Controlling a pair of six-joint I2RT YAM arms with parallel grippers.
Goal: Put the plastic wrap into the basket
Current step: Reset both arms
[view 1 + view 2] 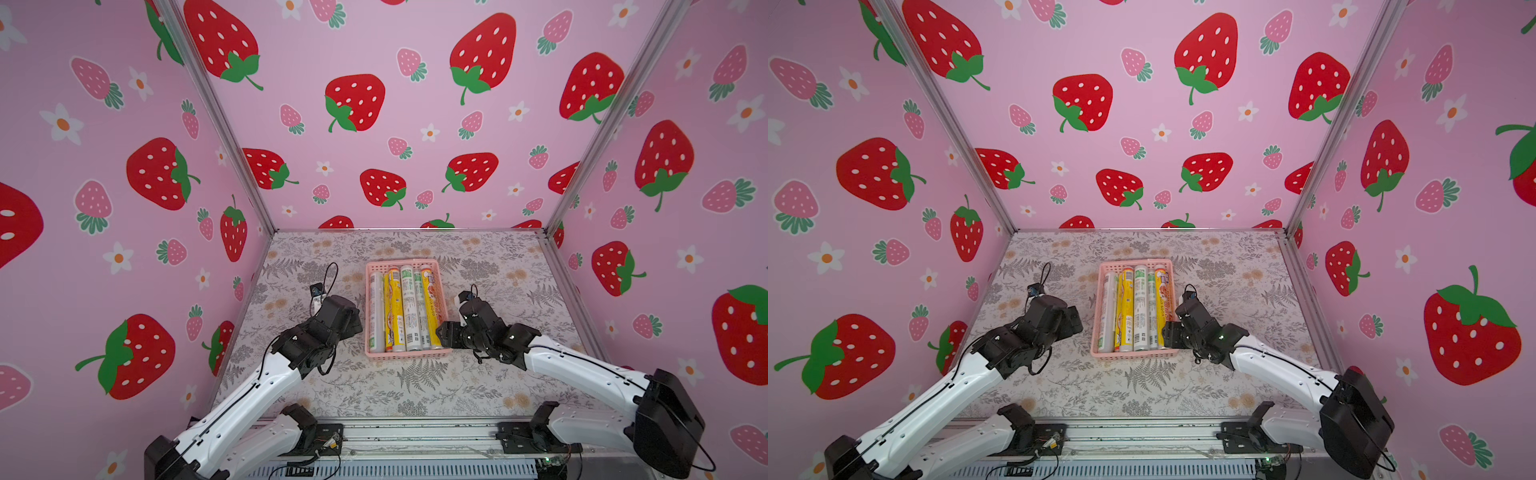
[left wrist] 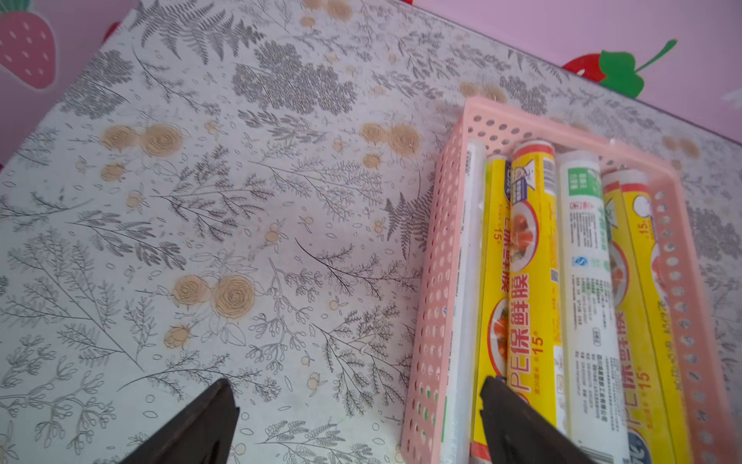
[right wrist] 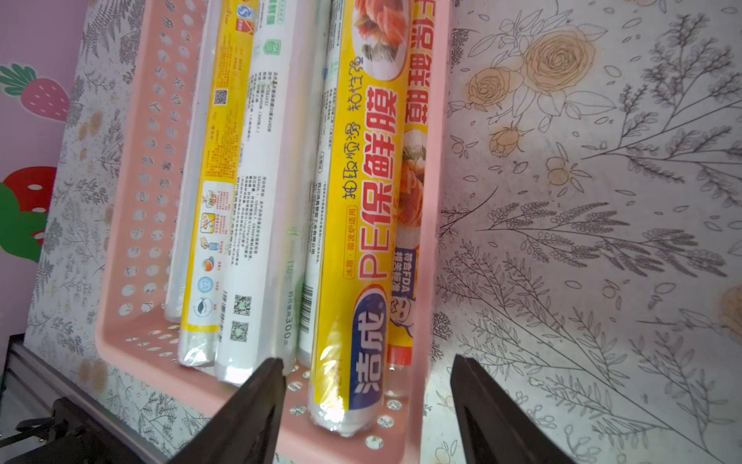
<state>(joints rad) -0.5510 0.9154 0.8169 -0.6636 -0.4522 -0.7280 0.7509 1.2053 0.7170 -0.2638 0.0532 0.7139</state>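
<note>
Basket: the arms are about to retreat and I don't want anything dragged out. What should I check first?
1. All plastic wrap inside the basket: ok, no roll lies outside it in both top views.
2. left gripper empty: ok, jaws wide open.
3. right gripper empty: ok, jaws apart, nothing clamped.
4. Right gripper's fingers clear of the basket wall: cannot tell; they straddle it in the wrist view.
5. Rolls settled flat: cannot tell; some overlap.
</note>
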